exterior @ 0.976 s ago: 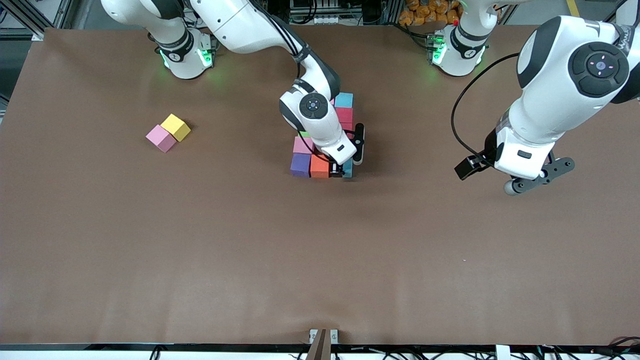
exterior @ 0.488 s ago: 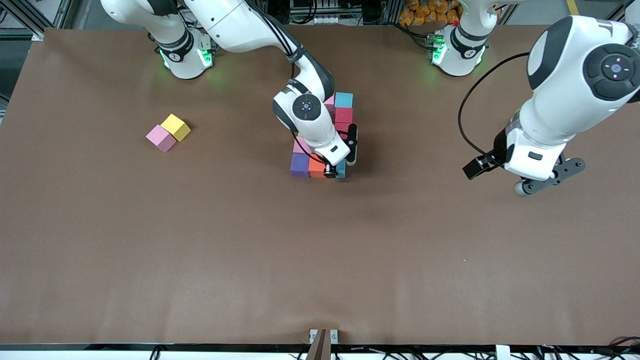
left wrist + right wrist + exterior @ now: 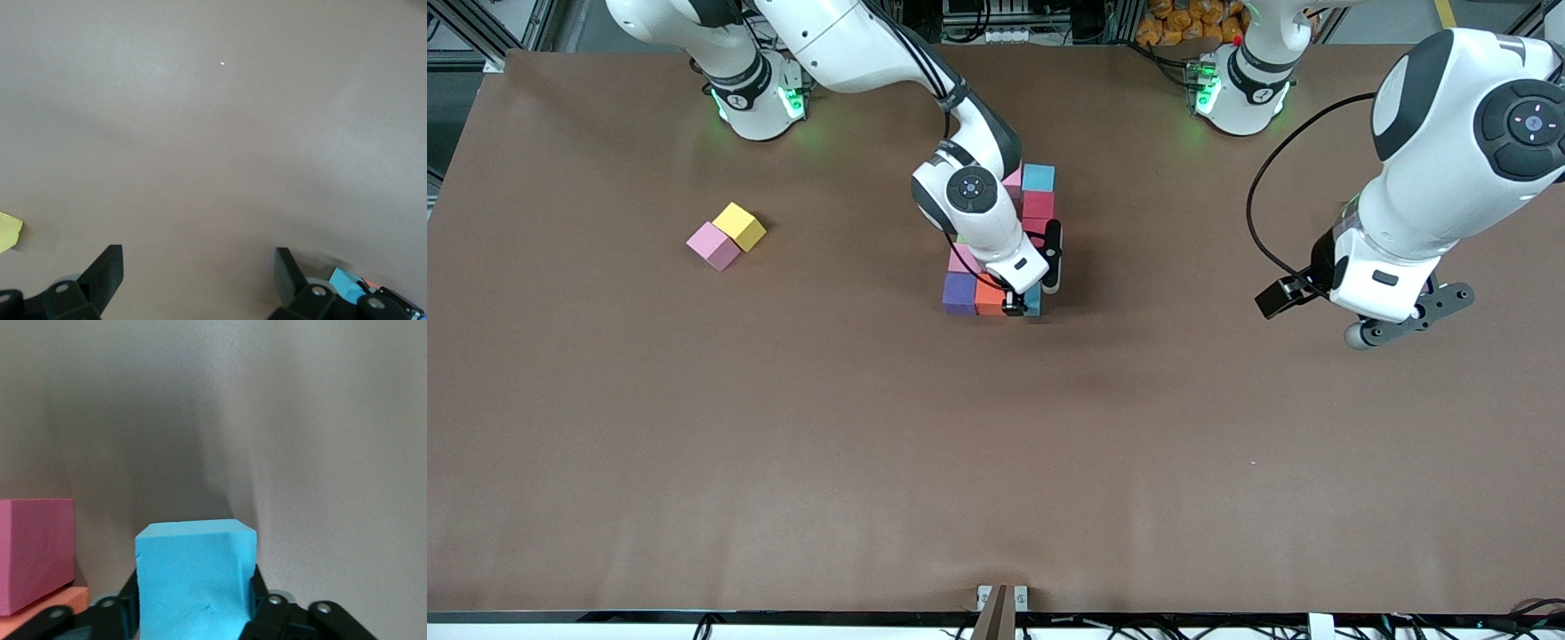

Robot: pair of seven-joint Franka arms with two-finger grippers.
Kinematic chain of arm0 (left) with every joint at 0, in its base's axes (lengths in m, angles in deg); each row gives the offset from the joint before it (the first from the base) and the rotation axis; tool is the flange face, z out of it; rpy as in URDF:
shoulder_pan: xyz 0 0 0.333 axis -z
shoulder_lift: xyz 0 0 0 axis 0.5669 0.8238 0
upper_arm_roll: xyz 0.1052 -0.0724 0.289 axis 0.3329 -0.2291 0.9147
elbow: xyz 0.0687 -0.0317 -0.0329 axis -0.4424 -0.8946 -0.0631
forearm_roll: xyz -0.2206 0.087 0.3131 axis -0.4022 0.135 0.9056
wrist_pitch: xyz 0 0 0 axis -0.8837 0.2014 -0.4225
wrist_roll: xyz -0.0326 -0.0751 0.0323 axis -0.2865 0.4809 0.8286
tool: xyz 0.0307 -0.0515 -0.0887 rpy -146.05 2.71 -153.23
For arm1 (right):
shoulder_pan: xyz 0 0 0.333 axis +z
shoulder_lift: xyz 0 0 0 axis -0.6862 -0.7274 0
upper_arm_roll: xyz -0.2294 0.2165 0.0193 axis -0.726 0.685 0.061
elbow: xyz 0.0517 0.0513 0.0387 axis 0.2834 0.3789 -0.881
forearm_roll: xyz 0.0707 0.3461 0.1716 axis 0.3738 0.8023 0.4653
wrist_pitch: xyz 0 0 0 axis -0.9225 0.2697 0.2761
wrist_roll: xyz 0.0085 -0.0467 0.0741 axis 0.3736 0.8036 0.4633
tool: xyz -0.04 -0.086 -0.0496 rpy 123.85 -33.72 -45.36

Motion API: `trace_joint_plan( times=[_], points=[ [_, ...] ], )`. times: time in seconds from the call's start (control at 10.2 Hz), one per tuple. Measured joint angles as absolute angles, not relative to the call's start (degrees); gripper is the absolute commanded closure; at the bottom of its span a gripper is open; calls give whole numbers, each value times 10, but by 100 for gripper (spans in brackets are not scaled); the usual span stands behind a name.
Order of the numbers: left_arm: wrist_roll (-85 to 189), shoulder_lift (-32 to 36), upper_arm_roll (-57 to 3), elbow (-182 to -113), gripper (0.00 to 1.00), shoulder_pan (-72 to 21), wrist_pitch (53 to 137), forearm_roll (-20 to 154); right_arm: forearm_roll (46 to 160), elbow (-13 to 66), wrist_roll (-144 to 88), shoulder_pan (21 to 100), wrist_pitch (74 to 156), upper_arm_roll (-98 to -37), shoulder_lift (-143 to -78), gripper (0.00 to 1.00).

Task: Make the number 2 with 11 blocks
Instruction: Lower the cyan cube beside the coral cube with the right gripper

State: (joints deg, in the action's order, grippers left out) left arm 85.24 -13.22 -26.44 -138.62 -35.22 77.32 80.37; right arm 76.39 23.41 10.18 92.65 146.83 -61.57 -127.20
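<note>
front view: we see the number 2 (image 3: 1000, 244) mid-table, partly under the right arm.
right gripper (image 3: 1021, 305): fingers flank the light blue block (image 3: 195, 577), beside the orange block (image 3: 991, 297) in the row nearest the camera; we cannot tell whether they grip.
left gripper (image 3: 197, 283): waits, jaws spread, over bare table (image 3: 996, 462).

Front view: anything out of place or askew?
Only the spare pink cube and yellow cube, touching, turned diagonal, toward the right arm's end, apart from the number 2. Right gripper is at its light blue block.
</note>
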Motion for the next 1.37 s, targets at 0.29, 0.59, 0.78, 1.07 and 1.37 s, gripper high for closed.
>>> trace_joint_plan(
  times=[0.29, 0.59, 0.78, 1.07, 1.37],
  points=[
    [852, -132, -264, -1386, 0, -352, 773, 804, 764, 236, 101, 925, 1472, -616, -1272, 0],
    [852, -132, -264, -1385, 0, -352, 773, 804, 764, 236, 96, 923, 1473, -615, -1270, 0],
    [852, -132, -265, -1383, 0, -352, 773, 804, 764, 236, 73, 920, 1457, -610, -1261, 0],
    [852, -133, -268, -1379, 0, -352, 767, 804, 764, 236, 58, 914, 1416, -605, -1235, 0],
    [852, -133, -271, -1371, 0, -352, 764, 804, 765, 236, 55, 903, 1386, -602, -1211, 0]
  ],
)
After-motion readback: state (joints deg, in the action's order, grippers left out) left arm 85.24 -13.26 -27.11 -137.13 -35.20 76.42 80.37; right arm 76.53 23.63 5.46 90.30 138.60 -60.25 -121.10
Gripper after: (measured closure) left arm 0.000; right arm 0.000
